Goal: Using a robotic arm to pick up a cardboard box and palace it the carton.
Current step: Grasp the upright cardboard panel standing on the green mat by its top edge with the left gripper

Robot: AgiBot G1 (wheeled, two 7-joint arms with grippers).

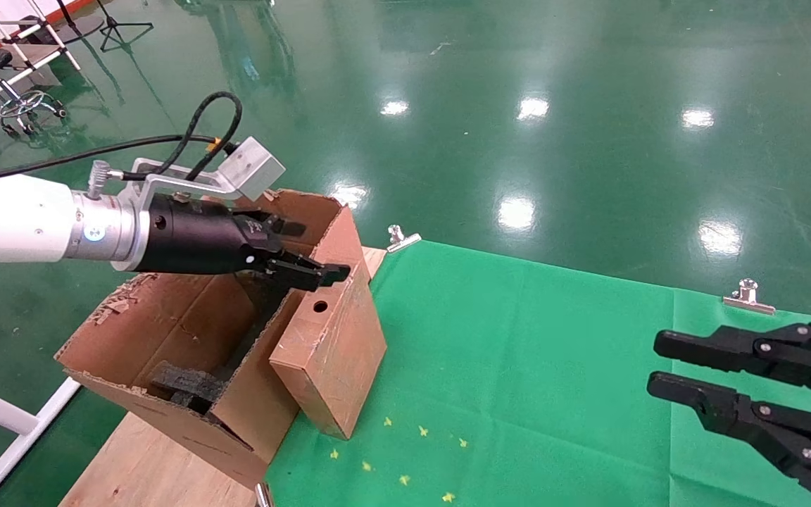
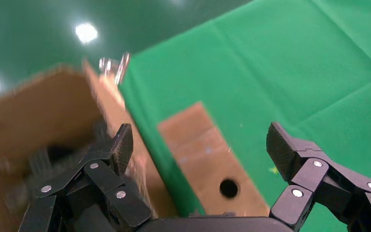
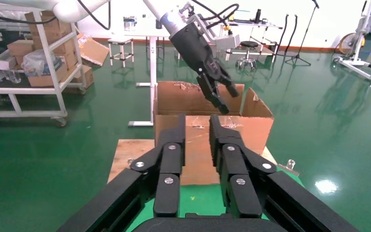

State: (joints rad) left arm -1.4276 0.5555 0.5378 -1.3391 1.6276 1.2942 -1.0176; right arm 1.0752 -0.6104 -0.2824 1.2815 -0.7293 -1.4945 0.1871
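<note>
Your left claw [image 1: 307, 264] hovers spread above the cardboard box [image 1: 331, 338], which stands beside the carton [image 1: 180, 331] at the surface's left edge. Grasp pending: lower, pinch its narrow top. Right claw [image 1: 666, 366] waits, slightly parted.

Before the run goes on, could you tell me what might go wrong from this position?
The cardboard box stands upright outside the carton, clear of its flap, so a nudge might topple it. The left gripper hangs open above the box's holed end and could clip the flap when descending. The right gripper is parked aside.
</note>
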